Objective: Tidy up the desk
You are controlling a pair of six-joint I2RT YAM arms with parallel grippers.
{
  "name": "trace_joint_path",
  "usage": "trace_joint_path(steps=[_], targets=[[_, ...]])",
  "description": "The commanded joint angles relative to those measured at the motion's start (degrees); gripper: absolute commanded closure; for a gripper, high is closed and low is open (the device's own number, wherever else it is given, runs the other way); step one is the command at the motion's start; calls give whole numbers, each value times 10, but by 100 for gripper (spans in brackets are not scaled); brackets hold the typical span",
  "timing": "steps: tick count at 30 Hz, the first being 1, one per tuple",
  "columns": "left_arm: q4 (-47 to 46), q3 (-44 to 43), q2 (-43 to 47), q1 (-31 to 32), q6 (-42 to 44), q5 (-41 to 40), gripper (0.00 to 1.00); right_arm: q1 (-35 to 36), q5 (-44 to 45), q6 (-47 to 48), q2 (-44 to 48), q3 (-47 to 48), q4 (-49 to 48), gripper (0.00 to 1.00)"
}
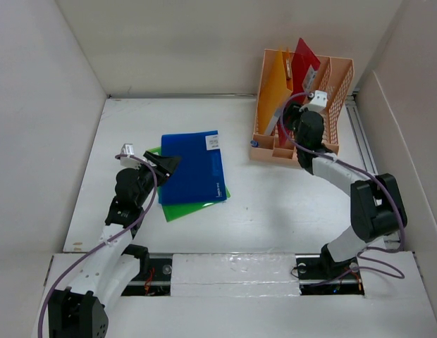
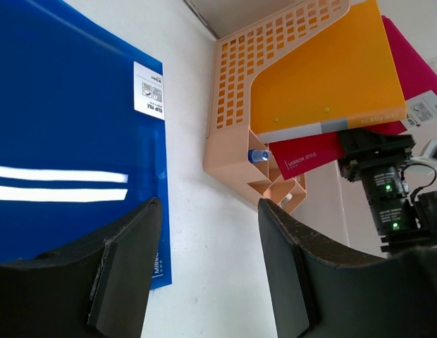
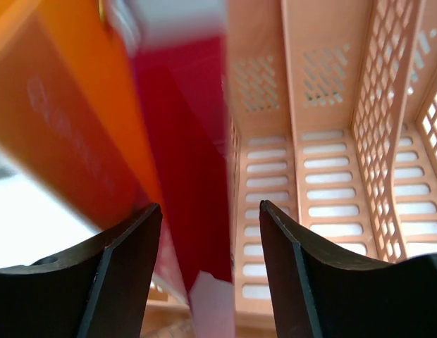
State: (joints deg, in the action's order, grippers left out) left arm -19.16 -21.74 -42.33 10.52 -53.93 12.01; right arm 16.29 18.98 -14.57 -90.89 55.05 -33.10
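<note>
On the white desk (image 1: 275,204) a blue folder (image 1: 194,167) lies flat on a green folder (image 1: 194,208). My left gripper (image 1: 164,164) is open at the blue folder's left edge; its wrist view shows the blue folder (image 2: 70,141) under the left finger and bare desk between the jaws. An orange folder (image 1: 273,84) and a red folder (image 1: 301,60) stand in the peach file rack (image 1: 331,98) at the back right. My right gripper (image 1: 289,121) is open over the rack; the red folder (image 3: 187,162) shows between its jaws, the orange folder (image 3: 70,134) to the left.
White walls close in the desk on the left, back and right. A taped metal rail (image 1: 232,267) runs along the near edge between the arm bases. The rack's front has small compartments (image 1: 275,149) with a blue-capped item (image 2: 257,155).
</note>
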Motion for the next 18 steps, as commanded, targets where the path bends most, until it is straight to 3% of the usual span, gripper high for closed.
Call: trace_joint_path(steps=[1,13,16,18], targets=[[-35,6,2,2,0,9,48,-19,-32,-35,23,58,50,37],[-30,6,8,2,1,4,48,-65,-64,-44,-41,298,264,42],[-27,4,8,2,3,3,48,-76,-89,-46,-54,334,305,49],[-28,4,11,2,3,0,48,-81,-101,-45,-60,349,329,63]])
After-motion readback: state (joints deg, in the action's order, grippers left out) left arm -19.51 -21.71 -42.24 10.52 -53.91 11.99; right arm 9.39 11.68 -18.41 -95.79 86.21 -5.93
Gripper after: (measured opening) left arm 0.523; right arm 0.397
